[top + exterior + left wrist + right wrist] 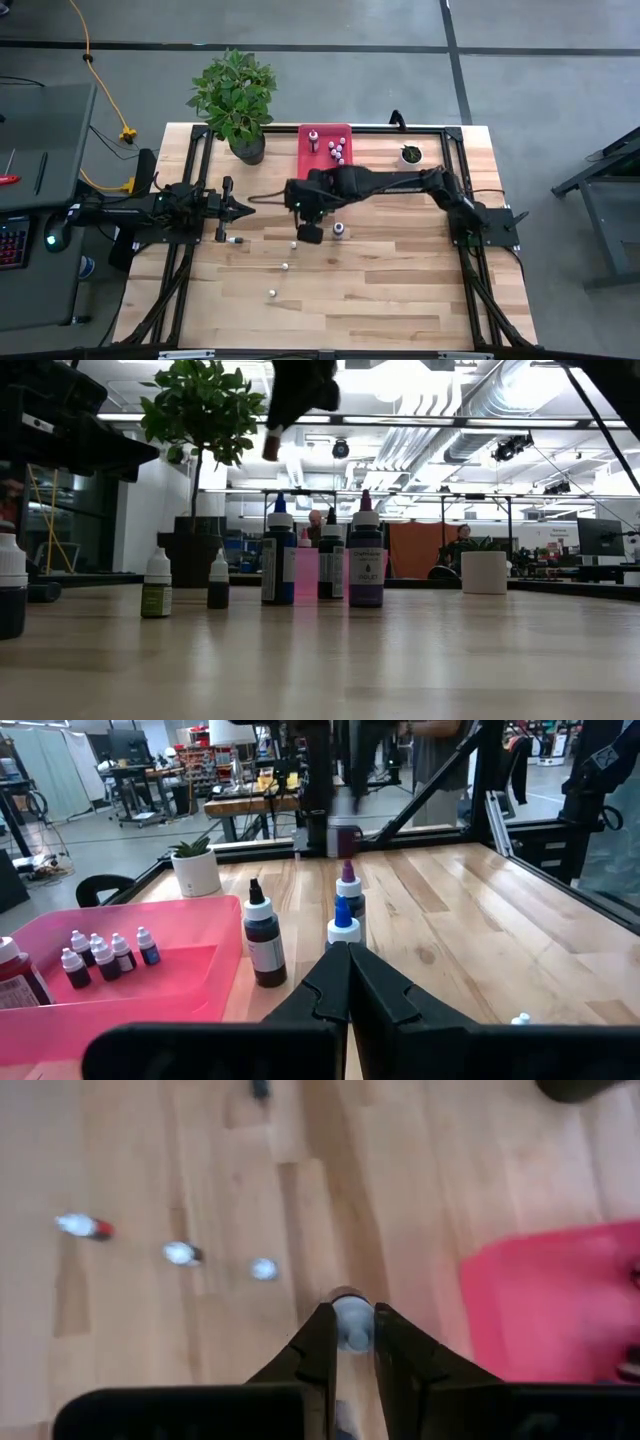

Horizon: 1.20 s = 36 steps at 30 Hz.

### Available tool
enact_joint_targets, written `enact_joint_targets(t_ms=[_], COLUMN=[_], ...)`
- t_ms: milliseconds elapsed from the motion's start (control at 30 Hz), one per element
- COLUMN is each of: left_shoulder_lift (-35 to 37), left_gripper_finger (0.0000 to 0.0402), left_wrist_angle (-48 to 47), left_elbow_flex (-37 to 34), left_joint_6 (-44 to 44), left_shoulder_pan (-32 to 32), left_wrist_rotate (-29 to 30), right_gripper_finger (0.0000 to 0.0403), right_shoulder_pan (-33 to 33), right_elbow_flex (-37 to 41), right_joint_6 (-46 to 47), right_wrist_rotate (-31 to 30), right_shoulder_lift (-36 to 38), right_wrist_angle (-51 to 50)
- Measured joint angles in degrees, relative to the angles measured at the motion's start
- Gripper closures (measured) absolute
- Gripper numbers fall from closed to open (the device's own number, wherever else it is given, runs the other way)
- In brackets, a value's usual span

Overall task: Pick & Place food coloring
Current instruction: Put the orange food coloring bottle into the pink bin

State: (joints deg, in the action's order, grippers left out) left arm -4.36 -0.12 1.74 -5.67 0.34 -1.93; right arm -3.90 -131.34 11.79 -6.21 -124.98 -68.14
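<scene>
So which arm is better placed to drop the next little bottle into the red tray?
The right. Its claw is shut on a small white-capped bottle above the table, beside the red tray. The left claw sits shut and empty, farther away.

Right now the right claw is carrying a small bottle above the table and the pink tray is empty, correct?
Not empty. The pink tray already holds several small bottles, as the left wrist view shows. The rest stands: the right claw is shut on a white-capped bottle above the table.
</scene>
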Motion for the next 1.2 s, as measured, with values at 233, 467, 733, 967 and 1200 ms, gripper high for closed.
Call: enact_joint_targets(t_ms=[233,467,733,967,1200], left_shoulder_lift=[-0.01,-0.01,0.00,0.00,-0.02], left_gripper_finger=[0.0401,0.0401,0.0401,0.0401,0.0401], left_wrist_angle=[0.00,0.00,0.00,0.00,0.00], left_elbow_flex=[0.01,0.01,0.02,0.00,0.00], left_joint_6=[-0.02,0.00,-0.02,0.00,-0.01], left_shoulder_pan=[0.00,0.00,0.00,0.00,0.00], left_wrist_rotate=[0.00,0.00,0.00,0.00,0.00], right_gripper_finger=[0.0366,0.0366,0.0366,0.0366,0.0366], right_shoulder_pan=[2.89,7.40,13.57,19.68,24.85], right_elbow_flex=[20.21,39.31,38.63,35.13,26.69], right_joint_6=[-1.29,0.18,-0.08,-3.66,-3.01], right_wrist_rotate=[0.93,1.04,-2.01,-1.85,3.03], right_shoulder_lift=[12.16,21.34,21.55,18.55,8.39], right_wrist_angle=[9.99,20.05,23.20,23.37,17.86])
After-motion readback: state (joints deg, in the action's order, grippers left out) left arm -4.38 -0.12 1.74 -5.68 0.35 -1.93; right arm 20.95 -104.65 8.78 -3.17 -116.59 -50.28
